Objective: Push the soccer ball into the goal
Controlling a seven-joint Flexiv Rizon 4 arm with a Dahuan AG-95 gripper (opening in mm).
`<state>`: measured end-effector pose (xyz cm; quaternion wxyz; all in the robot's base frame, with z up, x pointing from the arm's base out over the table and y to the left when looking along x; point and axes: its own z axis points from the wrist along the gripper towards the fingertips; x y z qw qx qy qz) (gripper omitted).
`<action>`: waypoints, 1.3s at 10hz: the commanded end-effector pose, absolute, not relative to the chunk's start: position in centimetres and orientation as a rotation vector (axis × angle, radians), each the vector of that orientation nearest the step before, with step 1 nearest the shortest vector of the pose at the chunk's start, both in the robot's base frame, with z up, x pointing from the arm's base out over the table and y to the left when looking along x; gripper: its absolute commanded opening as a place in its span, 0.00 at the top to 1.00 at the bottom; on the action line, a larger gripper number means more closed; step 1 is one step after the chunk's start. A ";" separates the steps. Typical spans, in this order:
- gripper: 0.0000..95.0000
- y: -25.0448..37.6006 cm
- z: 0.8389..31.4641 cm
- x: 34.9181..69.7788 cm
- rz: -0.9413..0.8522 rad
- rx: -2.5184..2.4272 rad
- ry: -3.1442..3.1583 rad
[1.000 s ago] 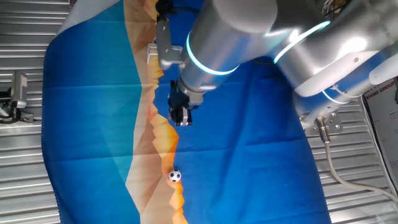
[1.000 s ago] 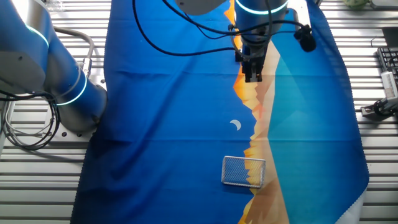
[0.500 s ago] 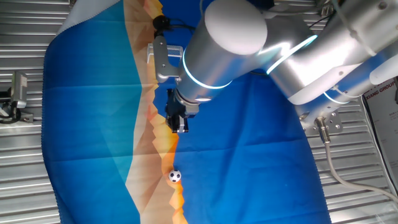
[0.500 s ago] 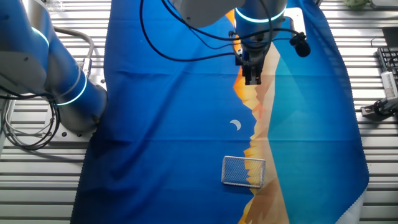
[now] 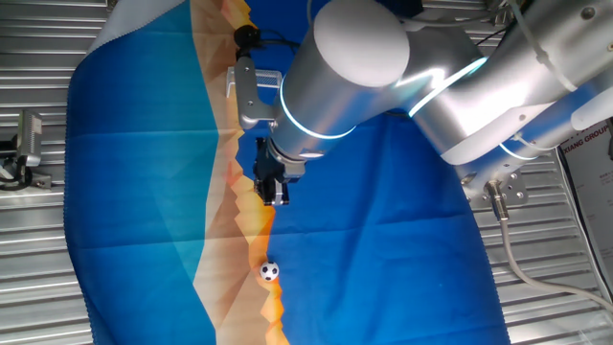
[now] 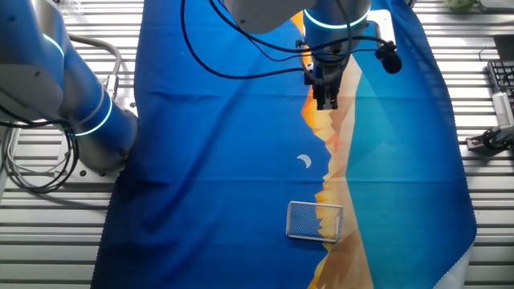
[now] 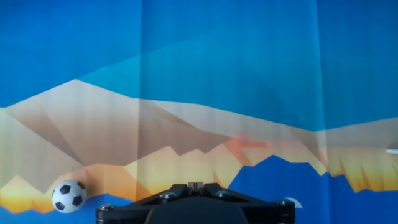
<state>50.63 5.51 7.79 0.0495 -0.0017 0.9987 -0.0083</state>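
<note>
The soccer ball (image 5: 270,271) is a tiny white sphere with black patches lying on the orange mountain print of the cloth. It also shows at the lower left of the hand view (image 7: 69,196). My gripper (image 5: 277,197) hangs above the cloth, a short way from the ball, with its fingers pressed together and nothing between them. In the hand view the gripper (image 7: 196,185) has the ball to its left. The goal (image 6: 315,221), a pale mesh frame, stands on the cloth well away from the gripper (image 6: 323,103). The ball is visible in that view.
A blue cloth (image 5: 402,240) with a teal and orange mountain print covers the ribbed metal table (image 5: 38,240). A flat white printed crescent (image 6: 304,161) lies between gripper and goal. The blue-lit arm's base stands at the cloth's side.
Over the last second the arm swung and the gripper moved a little closer to the ball. In the last half second nothing visibly moved. The ball has stayed in place.
</note>
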 end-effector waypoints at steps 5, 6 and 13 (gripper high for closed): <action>1.00 5.5 7.9 50.5 -0.021 -0.005 3.042; 1.00 5.5 7.9 50.5 -0.021 -0.006 3.042; 1.00 5.5 7.9 50.5 -0.023 -0.003 3.052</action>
